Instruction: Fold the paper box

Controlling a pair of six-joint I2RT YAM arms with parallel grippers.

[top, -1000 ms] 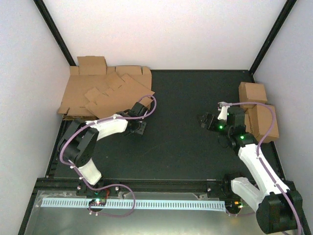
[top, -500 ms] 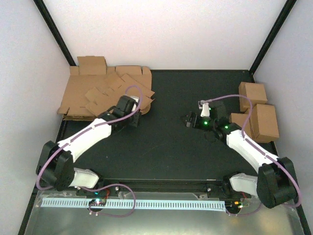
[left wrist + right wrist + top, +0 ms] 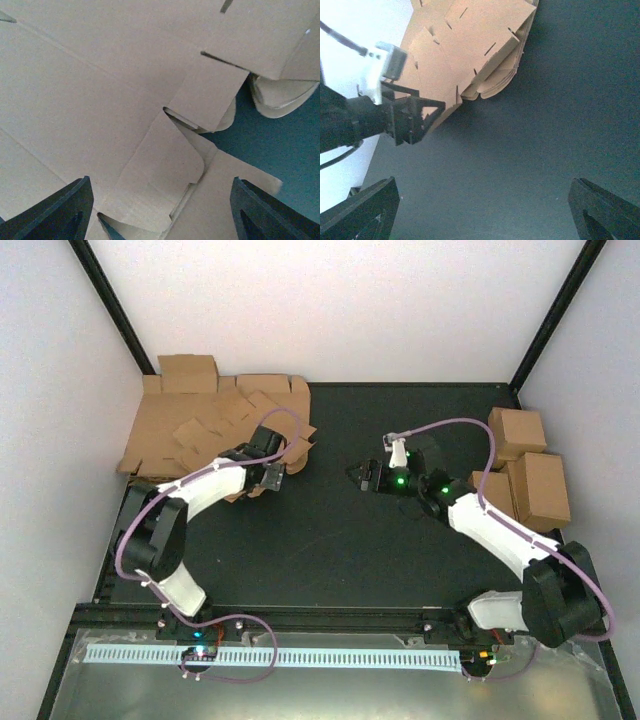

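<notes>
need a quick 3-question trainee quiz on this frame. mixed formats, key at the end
1. True or false: the right end effector is holding a piece of cardboard.
2. Pick one. The left end effector is at: A) the middle of the bare mat; B) the near edge of the heap of flat cardboard blanks; C) the right arm's base.
3. Short answer: on which side of the top view do the folded boxes stand?

Key: 1 false, its jaws are open and empty. 2 B. 3 right.
</notes>
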